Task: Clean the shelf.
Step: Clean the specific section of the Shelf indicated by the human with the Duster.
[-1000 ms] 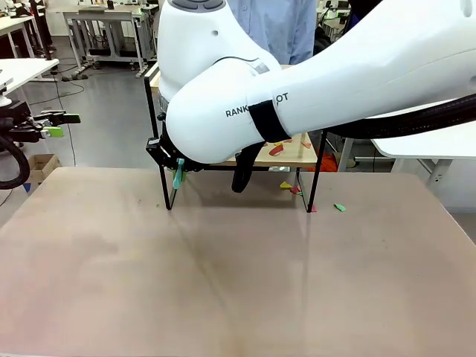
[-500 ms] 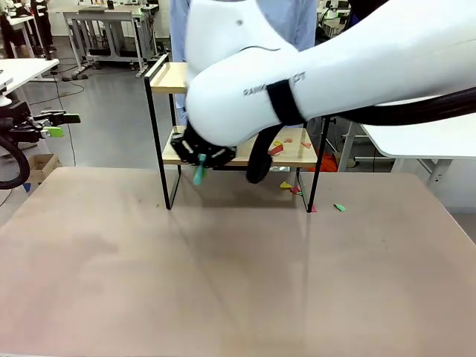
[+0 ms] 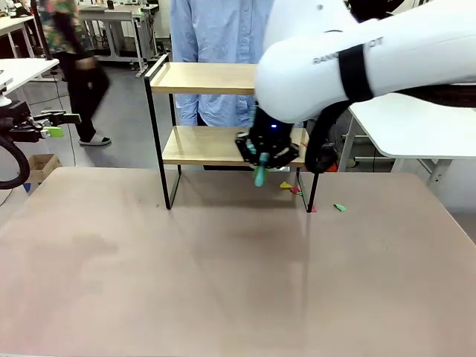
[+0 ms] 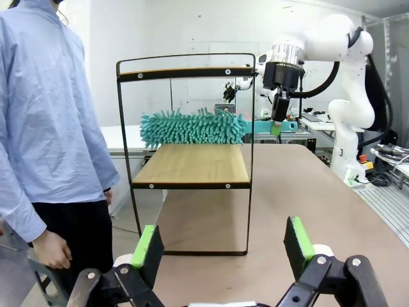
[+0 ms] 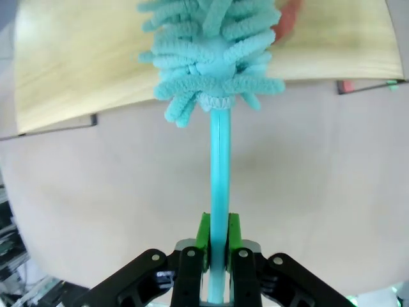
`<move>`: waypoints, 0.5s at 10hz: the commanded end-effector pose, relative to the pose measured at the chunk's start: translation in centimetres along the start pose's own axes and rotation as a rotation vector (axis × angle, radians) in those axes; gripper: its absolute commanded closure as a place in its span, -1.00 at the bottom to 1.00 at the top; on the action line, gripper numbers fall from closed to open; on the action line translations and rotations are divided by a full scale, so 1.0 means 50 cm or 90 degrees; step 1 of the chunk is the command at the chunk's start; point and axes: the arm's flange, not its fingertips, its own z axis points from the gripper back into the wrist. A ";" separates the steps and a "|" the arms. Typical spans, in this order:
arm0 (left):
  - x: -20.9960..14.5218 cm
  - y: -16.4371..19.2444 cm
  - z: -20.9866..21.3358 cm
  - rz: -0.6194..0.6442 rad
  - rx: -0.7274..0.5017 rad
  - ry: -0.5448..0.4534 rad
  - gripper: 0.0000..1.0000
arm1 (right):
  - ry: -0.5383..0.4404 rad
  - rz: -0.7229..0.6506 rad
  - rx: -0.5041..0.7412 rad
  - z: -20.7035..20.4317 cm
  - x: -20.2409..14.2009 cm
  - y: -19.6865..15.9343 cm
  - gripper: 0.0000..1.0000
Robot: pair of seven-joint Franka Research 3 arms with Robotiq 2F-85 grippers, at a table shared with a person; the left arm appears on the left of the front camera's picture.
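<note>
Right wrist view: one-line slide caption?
Right gripper shut on the teal duster handle, fluffy head held over a wooden board of the shelf.

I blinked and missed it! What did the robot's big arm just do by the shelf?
The right gripper slid toward the picture's right along the shelf's lower board, carrying the teal duster with it. It stayed shut on the duster's handle. The shelf and the scraps on the table did not move.

Dark lettering on the white right arm (image 3: pixel 416 44) reads "RANK", then "OT" (a black strap (image 3: pixel 355 71) hides the middle).
</note>
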 end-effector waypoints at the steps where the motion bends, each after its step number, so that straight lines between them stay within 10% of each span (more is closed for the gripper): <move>1: 0.007 -0.004 -0.001 -0.005 0.000 -0.001 -1.00 | 0.012 -0.010 -0.018 0.018 -0.003 -0.095 0.74; 5: 0.007 -0.004 -0.001 -0.005 0.000 -0.001 -1.00 | -0.021 -0.030 -0.077 0.057 -0.002 -0.212 0.74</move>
